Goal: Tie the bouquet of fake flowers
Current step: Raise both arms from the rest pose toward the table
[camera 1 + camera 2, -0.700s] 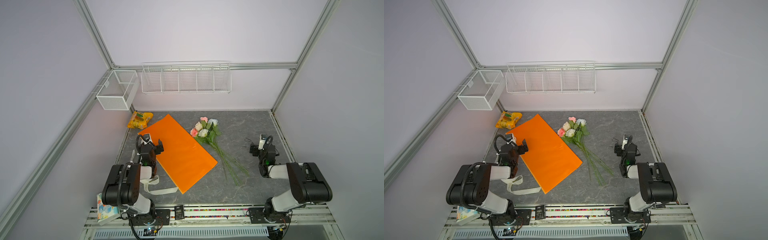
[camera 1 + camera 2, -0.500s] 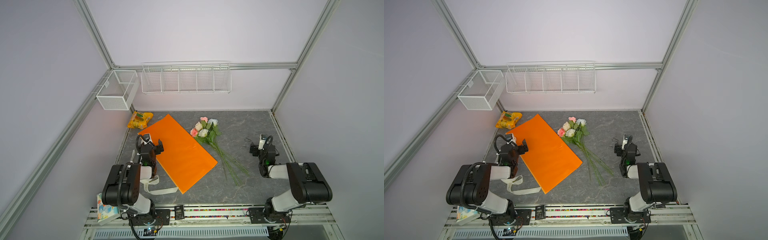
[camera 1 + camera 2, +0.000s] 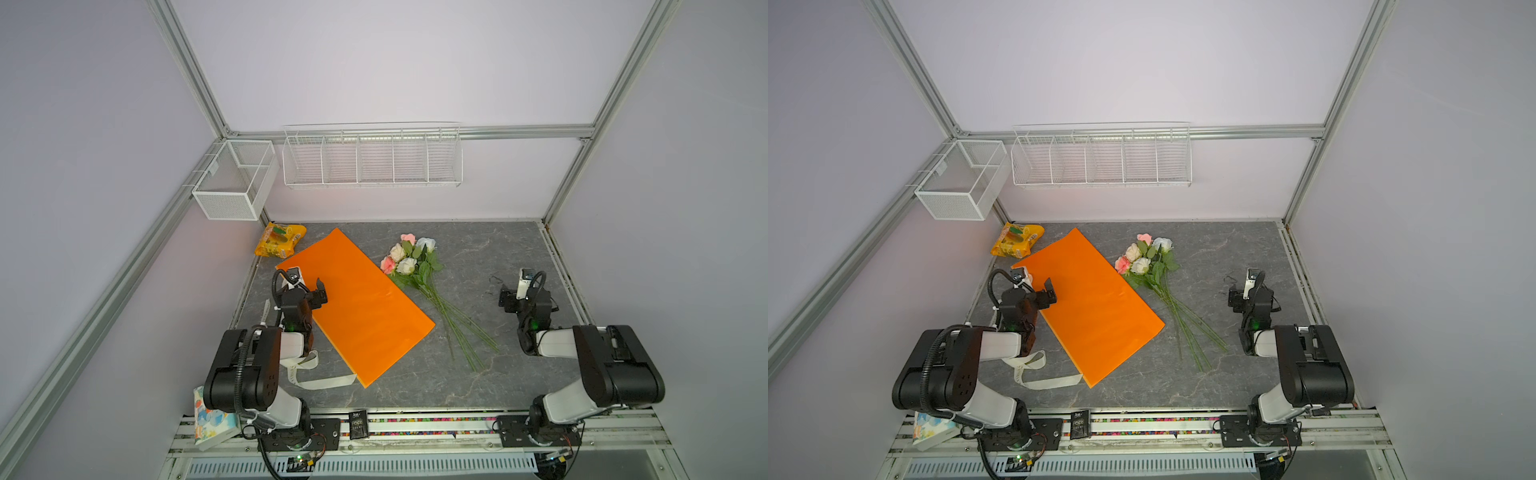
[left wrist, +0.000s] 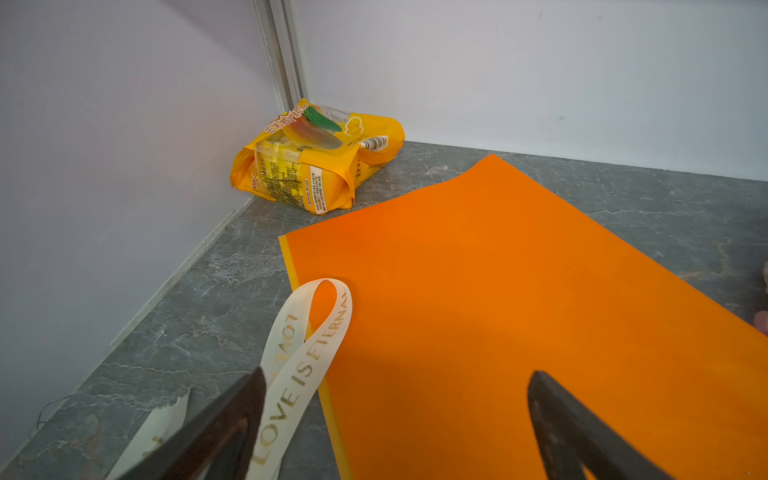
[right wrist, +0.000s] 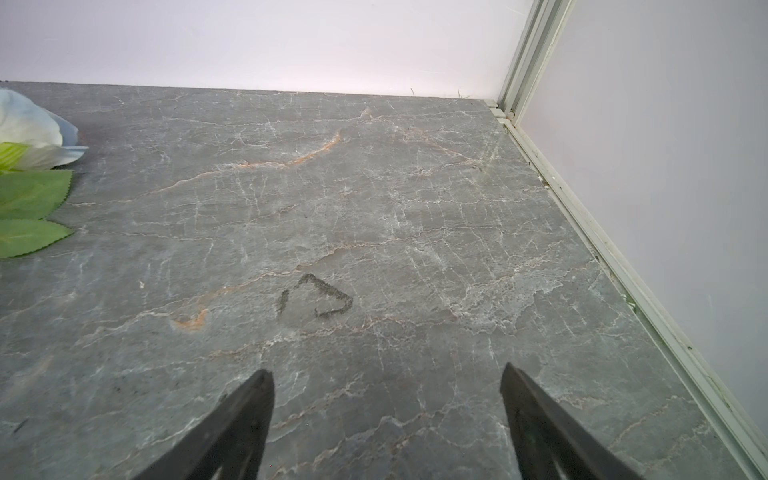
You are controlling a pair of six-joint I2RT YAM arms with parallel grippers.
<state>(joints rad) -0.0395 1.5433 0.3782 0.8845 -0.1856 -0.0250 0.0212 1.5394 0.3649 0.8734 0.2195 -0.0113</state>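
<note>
Both hands are released and empty. My left hand (image 4: 397, 374) hovers over the orange paper wrap (image 4: 498, 311), with the ribbon (image 4: 307, 353) beside one finger. The bouquet of fake flowers (image 3: 406, 266) lies on the tabletop (image 3: 478, 257) between the hands, apart from my right hand (image 5: 386, 370).

Both arms fold low, elbows back; left gripper (image 4: 395, 380) and right gripper (image 5: 386, 376) point forward, jaws spread wide apart.
</note>
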